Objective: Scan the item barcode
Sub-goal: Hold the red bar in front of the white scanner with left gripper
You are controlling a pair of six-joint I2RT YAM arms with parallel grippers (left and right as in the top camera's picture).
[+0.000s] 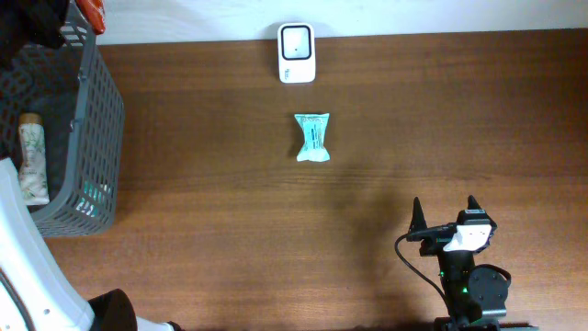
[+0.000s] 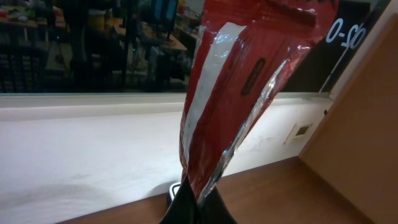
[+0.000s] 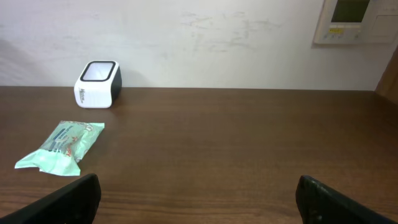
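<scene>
Overhead view: the right gripper [image 1: 446, 213] sits at five o'clock, jaws spread wide and empty, pointing toward twelve. Over at eleven o'clock, by the basket [image 1: 92, 147], the left gripper [image 2: 199, 208] is clamped on the red packet [image 2: 249, 81]. The scanner [image 1: 296, 53] waits at twelve.

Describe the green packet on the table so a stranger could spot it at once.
On the brown wooden table, find the white scanner at the far edge. A little toward the near edge from it lies the packet, by itself on the wood. It is flat and mint-green with crimped ends, unlike the boxy white scanner.
</scene>
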